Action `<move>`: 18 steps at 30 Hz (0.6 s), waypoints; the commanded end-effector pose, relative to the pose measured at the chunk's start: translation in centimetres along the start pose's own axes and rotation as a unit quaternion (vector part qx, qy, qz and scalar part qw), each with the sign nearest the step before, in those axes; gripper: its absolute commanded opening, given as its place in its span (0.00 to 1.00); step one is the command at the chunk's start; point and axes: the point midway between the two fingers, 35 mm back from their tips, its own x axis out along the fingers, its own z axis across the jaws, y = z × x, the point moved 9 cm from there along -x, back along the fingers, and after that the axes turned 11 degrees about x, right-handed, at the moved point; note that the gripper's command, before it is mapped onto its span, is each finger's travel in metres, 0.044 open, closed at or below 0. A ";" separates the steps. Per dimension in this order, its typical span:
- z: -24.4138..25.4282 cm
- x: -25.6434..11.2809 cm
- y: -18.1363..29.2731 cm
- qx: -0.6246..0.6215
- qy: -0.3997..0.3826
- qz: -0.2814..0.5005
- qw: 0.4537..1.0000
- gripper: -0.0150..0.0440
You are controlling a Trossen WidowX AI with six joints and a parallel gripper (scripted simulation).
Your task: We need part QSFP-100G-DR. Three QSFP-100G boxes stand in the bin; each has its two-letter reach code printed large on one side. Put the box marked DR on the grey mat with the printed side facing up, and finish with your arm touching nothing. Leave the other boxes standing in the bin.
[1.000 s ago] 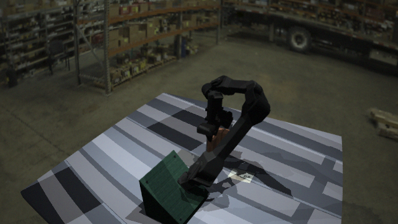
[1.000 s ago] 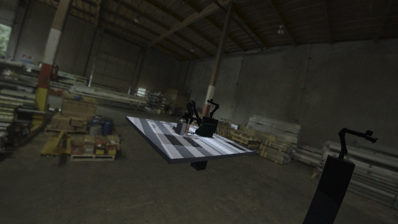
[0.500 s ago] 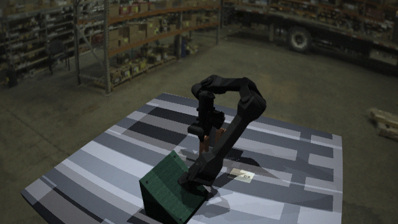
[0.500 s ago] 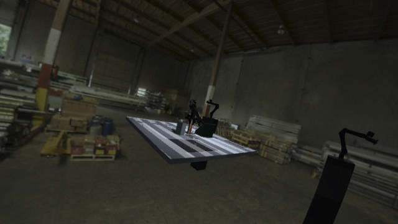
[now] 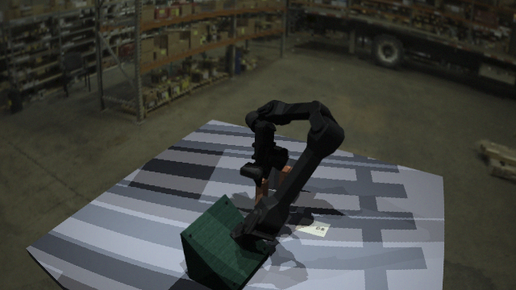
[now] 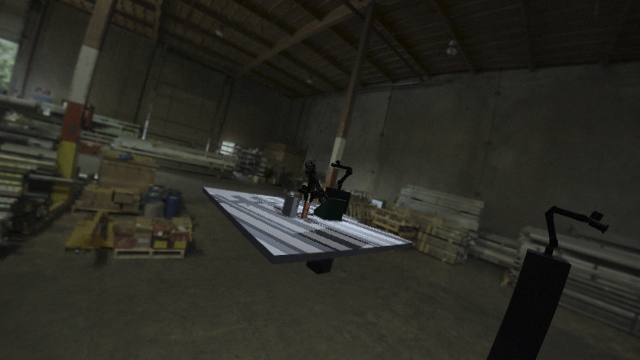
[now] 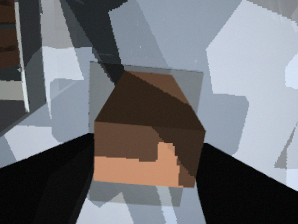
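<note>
A small pale card (image 5: 313, 228) on the bench (image 5: 403, 258) carries dark marks, which are too small and blurred to read in the top view. There is no lettering that can be read. The faces of the orange-brown box (image 5: 261, 191) (image 6: 305, 208) (image 7: 145, 170) that show in the wrist view bear no legible print. At the left edge of the wrist view, the brown boxes (image 7: 7, 51) are cut off by the frame, and nothing on them can be read. The labels on the cartons (image 5: 177, 42) on the warehouse shelves are too small and blurred to make out.
</note>
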 end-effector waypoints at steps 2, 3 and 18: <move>0.0 0.5 0.0 -0.001 -0.002 -0.001 1.000 0.52; 0.0 0.5 0.0 -0.001 -0.002 -0.001 1.000 0.52; 0.0 -1.1 0.0 -0.001 -0.001 -0.001 1.000 0.66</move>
